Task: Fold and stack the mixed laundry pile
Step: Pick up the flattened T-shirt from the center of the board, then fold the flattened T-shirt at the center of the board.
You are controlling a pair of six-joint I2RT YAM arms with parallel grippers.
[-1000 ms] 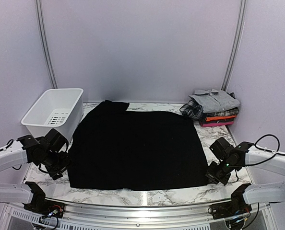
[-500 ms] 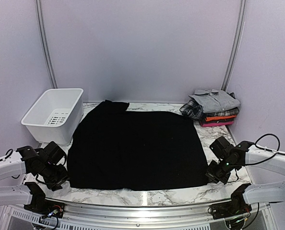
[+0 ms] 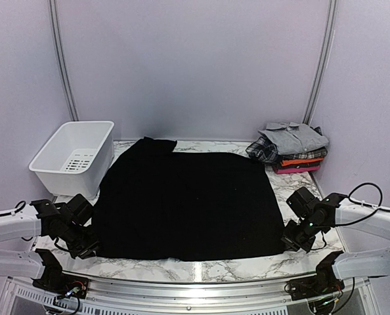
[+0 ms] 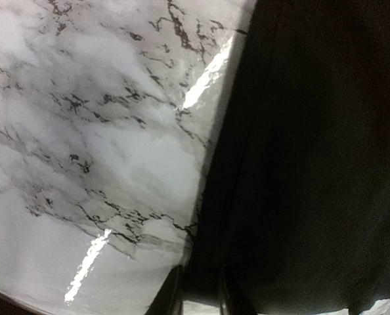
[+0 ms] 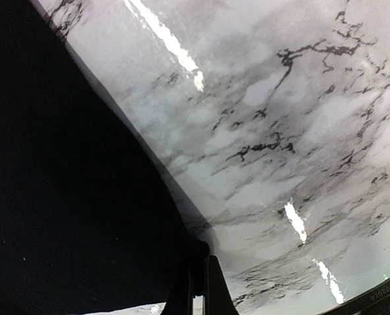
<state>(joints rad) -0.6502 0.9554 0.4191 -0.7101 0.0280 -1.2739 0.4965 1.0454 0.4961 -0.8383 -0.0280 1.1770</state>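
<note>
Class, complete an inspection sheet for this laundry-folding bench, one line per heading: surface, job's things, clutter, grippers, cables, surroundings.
Surface: marble-patterned table, mostly covered.
Job's things: black cloth spread flat; folded stack at the far right corner, grey collared shirt on top.
Clutter: white slotted basket at far left, looks empty.
Grippers: left gripper straddles the cloth's near-left edge, grip unclear; right gripper shut at the near-right corner, apparently pinching it.
Cables: black cable looped over the right arm.
Surroundings: plain lilac walls.

glare streaks on marble (image 4: 116,164); black cloth (image 4: 313,164) underexposed.
</note>
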